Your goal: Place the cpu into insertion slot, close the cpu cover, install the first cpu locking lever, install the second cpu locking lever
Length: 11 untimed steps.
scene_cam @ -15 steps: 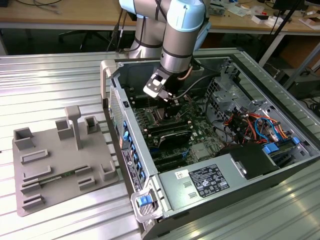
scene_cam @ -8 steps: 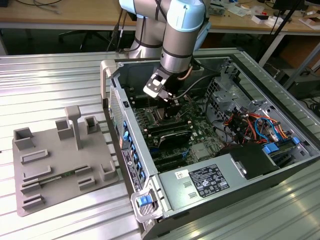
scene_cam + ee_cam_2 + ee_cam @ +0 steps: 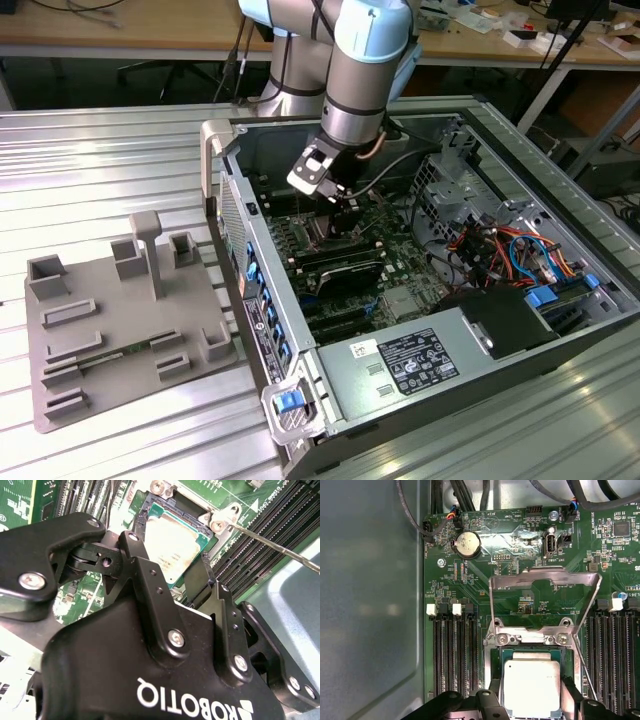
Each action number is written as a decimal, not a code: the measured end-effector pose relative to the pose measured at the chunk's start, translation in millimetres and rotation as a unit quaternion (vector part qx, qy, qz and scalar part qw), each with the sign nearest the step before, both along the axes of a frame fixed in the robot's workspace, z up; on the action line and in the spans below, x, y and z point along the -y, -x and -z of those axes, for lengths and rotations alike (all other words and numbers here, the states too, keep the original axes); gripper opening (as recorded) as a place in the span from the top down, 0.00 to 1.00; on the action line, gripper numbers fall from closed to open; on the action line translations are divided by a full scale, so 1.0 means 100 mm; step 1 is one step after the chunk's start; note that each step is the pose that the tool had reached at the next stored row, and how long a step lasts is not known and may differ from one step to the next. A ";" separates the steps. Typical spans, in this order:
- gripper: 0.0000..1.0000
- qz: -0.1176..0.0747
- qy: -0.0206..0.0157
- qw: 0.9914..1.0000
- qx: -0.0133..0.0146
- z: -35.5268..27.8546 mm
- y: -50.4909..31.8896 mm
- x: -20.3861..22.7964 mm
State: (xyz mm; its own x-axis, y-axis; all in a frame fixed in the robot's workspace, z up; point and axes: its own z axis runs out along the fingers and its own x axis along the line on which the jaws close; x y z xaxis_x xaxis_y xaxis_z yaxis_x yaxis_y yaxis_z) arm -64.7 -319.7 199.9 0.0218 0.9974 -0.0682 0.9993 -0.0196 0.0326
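The cpu (image 3: 532,680), a small square chip with a silvery top, lies flat in the black insertion slot (image 3: 495,661) on the green motherboard. My gripper (image 3: 532,702) straddles it, with one black finger against each of two opposite edges. In the second wrist view the cpu (image 3: 172,542) also sits between the fingers (image 3: 146,562). The cpu cover (image 3: 545,574), a thin silver frame, stands open and hinged up behind the slot. A thin wire locking lever (image 3: 583,672) runs beside the slot, unlatched. In the exterior view the gripper (image 3: 338,207) reaches down into the open computer case (image 3: 262,300).
Long black memory slots (image 3: 455,655) flank the socket on both sides. A round coin battery (image 3: 468,545) and cables lie beyond the cover. A grey power supply (image 3: 405,365) fills the case's near end. A grey fixture plate (image 3: 120,320) sits on the table at the exterior view's left.
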 end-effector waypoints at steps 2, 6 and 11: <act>0.46 0.000 0.000 1.000 0.000 0.000 0.000 0.004; 0.46 0.000 0.000 1.000 0.000 0.001 0.002 0.009; 0.46 0.000 0.000 1.000 0.000 0.004 0.005 0.013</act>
State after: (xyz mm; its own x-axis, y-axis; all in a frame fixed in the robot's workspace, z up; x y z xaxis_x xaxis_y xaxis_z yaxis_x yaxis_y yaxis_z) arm -65.2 -321.0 199.5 0.0216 0.9974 -0.0683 0.9993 -0.0194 0.0326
